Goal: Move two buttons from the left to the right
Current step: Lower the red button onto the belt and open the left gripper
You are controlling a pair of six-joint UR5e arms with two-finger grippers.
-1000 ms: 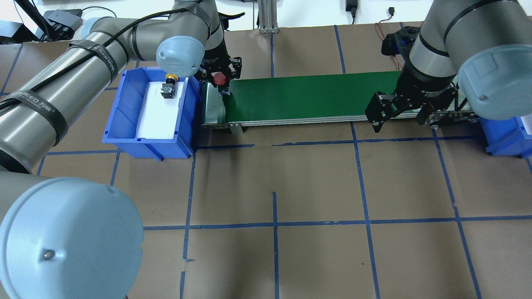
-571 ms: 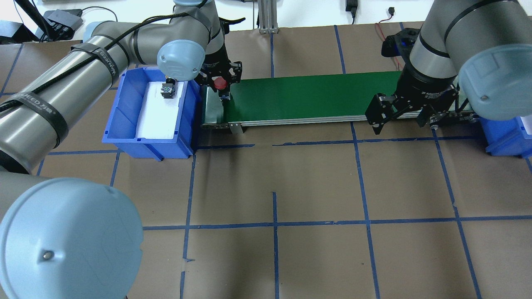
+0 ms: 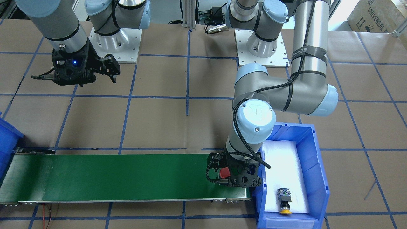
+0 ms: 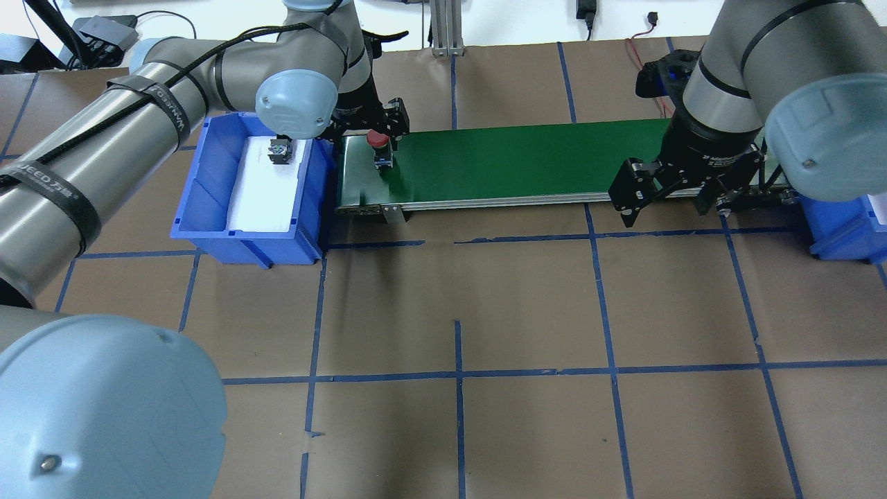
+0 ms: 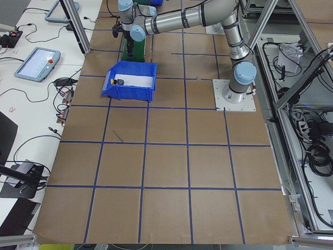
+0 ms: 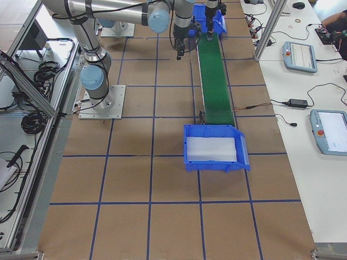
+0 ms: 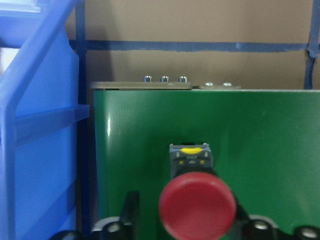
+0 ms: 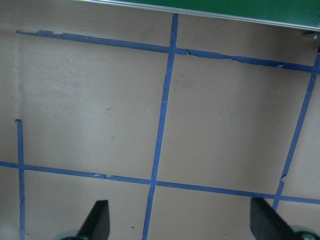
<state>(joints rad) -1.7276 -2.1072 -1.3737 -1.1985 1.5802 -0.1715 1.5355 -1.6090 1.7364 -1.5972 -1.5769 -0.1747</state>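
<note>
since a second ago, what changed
The left gripper lowered the red button onto the belt at its left end and seems to have opened around it. The yellow button stays in the bin; the right gripper stays open by the belt's other end.

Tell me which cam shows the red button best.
Left wrist-mounted: the red button fills the lower centre, cap and blocky body both visible on the green conveyor belt. Overhead exterior shows it small but whole; front-facing shows only part of the cap. In both side views it is too small to tell. Right wrist-mounted misses it.
</note>
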